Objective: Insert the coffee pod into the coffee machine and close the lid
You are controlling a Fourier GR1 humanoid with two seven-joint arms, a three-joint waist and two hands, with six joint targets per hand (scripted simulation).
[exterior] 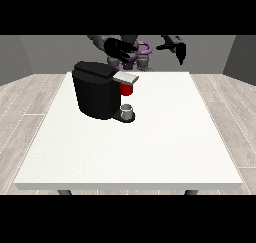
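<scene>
Coffee machine [97, 89] set on the left half of the white table [165, 137], toward the far side: black, squat body, flat grey lid [126, 77] reaching out to the right over a red part [127, 89], possibly the pod seat or the pod itself, not to be told apart. Below that, small grey cup [128, 110] standing on the machine's base plate. Lid apparently level, though whether fully latched could not be judged. No separate coffee pod lying anywhere on the table. Above and behind the machine's top, hand at the view's left [120, 48], dark, fingers seemingly curled inward, but whether round a pod or round nothing could not be told. Farther right, well apart from the machine, hand at the view's right [176, 48] raised in the air, fingers drooping and relaxed, holding nothing. Step in hand, as a judgement: either bringing the pod to the slot or pressing down the lid, most likely near the closing stage. Next move, by the look of it: down onto the lid from above, square over its grey plate, without nudging the cup beneath.
</scene>
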